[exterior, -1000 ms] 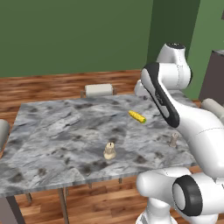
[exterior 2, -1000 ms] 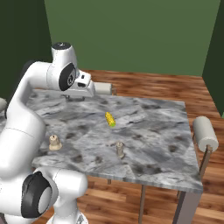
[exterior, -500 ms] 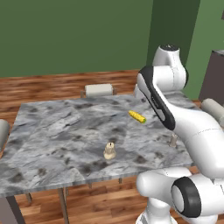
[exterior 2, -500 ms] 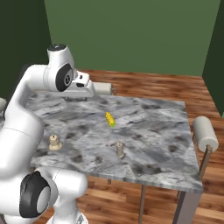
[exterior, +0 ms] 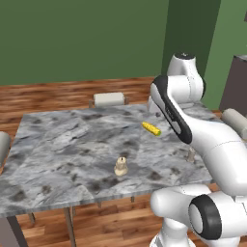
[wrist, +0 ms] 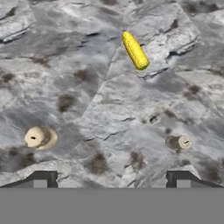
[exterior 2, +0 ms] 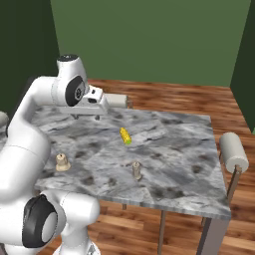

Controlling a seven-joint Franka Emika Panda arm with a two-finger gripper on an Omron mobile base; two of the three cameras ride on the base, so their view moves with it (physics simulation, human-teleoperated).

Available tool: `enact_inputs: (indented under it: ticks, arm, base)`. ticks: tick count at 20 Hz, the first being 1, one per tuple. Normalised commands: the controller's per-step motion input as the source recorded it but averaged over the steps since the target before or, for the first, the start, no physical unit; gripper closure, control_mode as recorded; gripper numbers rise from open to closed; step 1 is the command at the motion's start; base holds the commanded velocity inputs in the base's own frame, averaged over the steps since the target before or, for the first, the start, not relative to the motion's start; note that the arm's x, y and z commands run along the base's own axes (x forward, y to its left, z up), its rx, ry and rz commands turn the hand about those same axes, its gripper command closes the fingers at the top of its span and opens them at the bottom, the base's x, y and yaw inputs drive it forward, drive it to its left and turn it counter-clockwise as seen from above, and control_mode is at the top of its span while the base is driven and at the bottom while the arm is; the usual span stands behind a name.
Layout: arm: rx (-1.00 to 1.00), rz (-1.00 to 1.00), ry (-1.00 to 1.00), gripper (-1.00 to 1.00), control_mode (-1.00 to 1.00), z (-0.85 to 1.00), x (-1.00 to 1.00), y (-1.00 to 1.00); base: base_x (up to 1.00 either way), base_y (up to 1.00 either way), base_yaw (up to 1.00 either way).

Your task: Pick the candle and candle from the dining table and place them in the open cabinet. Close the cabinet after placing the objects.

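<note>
Cream candle (exterior: 120, 166) and slimmer candle (exterior 2: 136, 170) stand upright, apart, on dining table (exterior 2: 179, 164).

rendered home dining room, marbled dining table (exterior: 58, 144), wood floor (exterior 2: 174, 97), green walls (exterior: 82, 38), chairs (exterior: 109, 99)

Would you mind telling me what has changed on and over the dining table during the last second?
Only the arm moved: its upper joint swung a little further over the dining table. The tool stands open above the tabletop, holding nothing. The cream candle, the slim candle and the corn cob all stayed where they were, upright or lying as before, and nothing was taken hold of or let go.
</note>
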Motion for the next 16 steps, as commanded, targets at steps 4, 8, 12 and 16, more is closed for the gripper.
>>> enact_inputs:
  ticks: [4, 8, 12, 16]
  arm:
    - [0.05, 0.00, 0.14, -1.00, -1.00, -0.38, 0.00, 0.00]
    - [0.06, 0.00, 0.12, -1.00, -1.00, -0.33, 0.05, 0.06]
    - [0.03, 0.00, 0.09, -1.00, -1.00, -0.29, 0.15, 0.17]
    - [0.00, 0.00, 0.04, -1.00, -1.00, -0.34, 0.33, 0.20]
  base:
    - [0.00, 0.00, 0.00]
    - [0.00, 0.00, 0.00]
    - [0.00, 0.00, 0.00]
    - [0.00, 0.00, 0.00]
